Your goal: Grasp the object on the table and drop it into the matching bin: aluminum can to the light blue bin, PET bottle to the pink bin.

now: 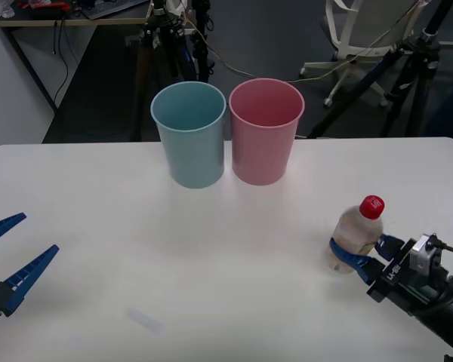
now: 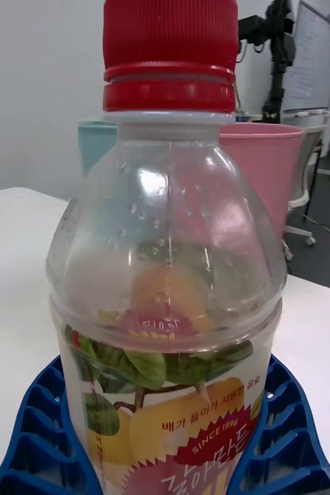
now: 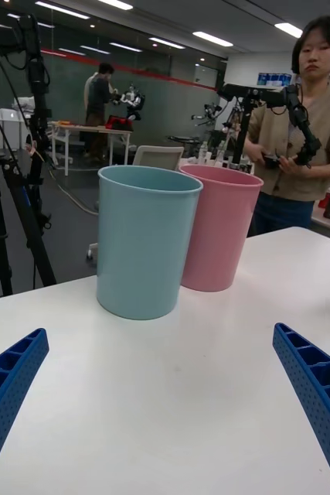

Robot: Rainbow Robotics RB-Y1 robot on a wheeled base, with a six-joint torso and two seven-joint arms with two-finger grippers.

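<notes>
— Bottle position?

— Clear plastic bottle with red screw cap and pale printed label [image 1: 357, 235] is held upright above the white bench [image 1: 211, 256], near its right front, well apart from the bins.

— Bins?

— Round light blue plastic bin [image 1: 190, 134] and round pink plastic bin [image 1: 264, 131] stand side by side at the far edge.

— Arms?

— Right end effector [image 1: 360, 255] pinches the bottle's lower body between blue ribbed fingers [image 2: 33, 433]. Left end effector [image 1: 13, 249] hovers spread at the left front.
</notes>
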